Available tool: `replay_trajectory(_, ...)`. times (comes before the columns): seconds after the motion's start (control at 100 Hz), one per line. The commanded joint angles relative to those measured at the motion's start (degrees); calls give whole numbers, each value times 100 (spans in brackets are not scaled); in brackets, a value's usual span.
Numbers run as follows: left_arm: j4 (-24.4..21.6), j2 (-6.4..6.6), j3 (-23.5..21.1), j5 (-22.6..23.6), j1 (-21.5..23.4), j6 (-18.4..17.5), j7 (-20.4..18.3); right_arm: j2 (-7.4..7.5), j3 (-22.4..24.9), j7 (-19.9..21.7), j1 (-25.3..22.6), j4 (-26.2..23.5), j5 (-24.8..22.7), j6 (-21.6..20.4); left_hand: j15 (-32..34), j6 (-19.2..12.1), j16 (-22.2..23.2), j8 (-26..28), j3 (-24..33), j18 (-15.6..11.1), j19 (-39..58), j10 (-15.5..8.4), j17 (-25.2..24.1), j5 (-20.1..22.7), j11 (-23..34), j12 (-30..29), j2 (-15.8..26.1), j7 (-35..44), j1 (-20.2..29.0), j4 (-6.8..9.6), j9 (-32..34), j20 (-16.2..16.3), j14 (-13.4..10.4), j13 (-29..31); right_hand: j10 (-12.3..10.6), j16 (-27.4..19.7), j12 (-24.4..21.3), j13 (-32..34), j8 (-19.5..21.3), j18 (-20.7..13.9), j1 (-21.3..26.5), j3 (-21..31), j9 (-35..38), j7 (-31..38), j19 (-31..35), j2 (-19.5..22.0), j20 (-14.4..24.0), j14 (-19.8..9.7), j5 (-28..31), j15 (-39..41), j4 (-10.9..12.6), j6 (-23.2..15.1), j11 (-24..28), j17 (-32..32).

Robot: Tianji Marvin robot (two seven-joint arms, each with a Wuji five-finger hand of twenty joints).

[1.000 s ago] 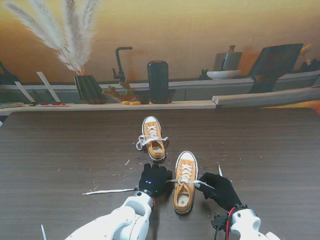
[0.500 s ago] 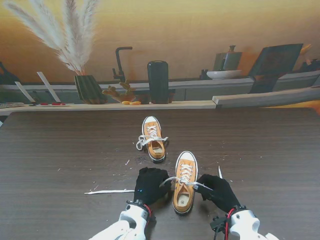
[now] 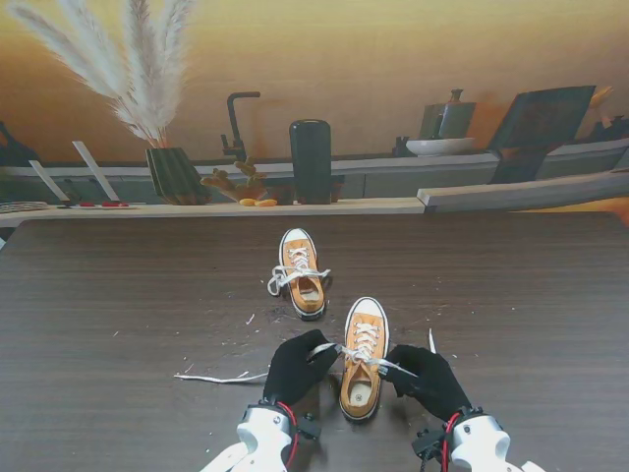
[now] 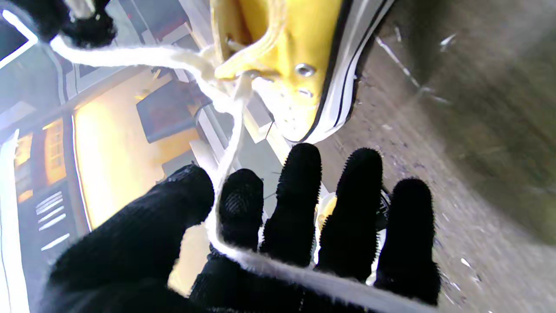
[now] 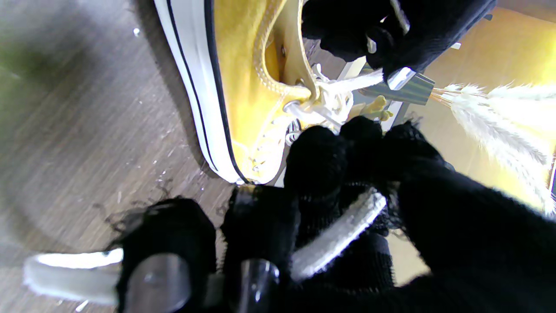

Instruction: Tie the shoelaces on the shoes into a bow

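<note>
The left hand (image 3: pixel 298 368) and the right hand (image 3: pixel 428 379) are sitting on each side of the near shoe (image 3: pixel 363 372), touching it. The right hand is pinching one end of the white lace (image 3: pixel 346 352) while the left hand is closing on the other, and the lace is still slack at the left hand. Farther away, the other shoe (image 3: pixel 301 272) is lying on the dark table (image 3: pixel 511 295) with its lace already tied.
</note>
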Motion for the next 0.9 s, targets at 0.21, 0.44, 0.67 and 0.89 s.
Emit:
replay_trajectory(0.21,-615,125,-263,31,245,679,-365,-33,20,-190,-101,-121,-92,-97,2527,62,782,613,-1300,567,3667,-97,2349,-360,1014,708,615,173,314,-30,334,257,-513,1646,452,230,93,233,-155,-454,61,82,433,0,1570,-153,36,-1517,264,464,196,-251,121,203)
replay_trajectory(0.44,-801,274,-420,787,277,1093,-373,-32,114,-209,-108,-318,-159,-139,6581,-541,1320,299,-2328,-2461,7566,-1257,3602,-882,3149,1658,945,-364,467,-296,1063,1669,-2877,1982,355,231,236,235,-867,-573,-20,215,548,-429,1644,-446,250,-1843,-35,674,180,27,340,249)
replay_trajectory(0.67,-665,296,-530,897,216,370,-218,-46,171,-308,-89,-572,-329,-31,6927,-457,1159,-2593,-2158,-2723,7571,-2038,3636,-1322,3954,1536,349,-3459,1308,-727,1212,1863,-3206,1977,225,231,425,234,-1551,-587,-479,427,593,-1356,1644,-451,565,-2038,-459,828,289,468,634,283)
replay_trajectory(0.89,-645,306,-609,586,208,-532,-386,-53,193,-430,-107,-760,-626,240,6991,-440,1143,-2822,-1197,-2693,7571,-1842,3641,-1180,3917,1449,82,-4238,838,-783,1350,1959,-3121,1974,244,231,445,235,-1566,-547,-368,405,623,-1326,1644,-498,600,-2027,-382,851,262,480,646,283)
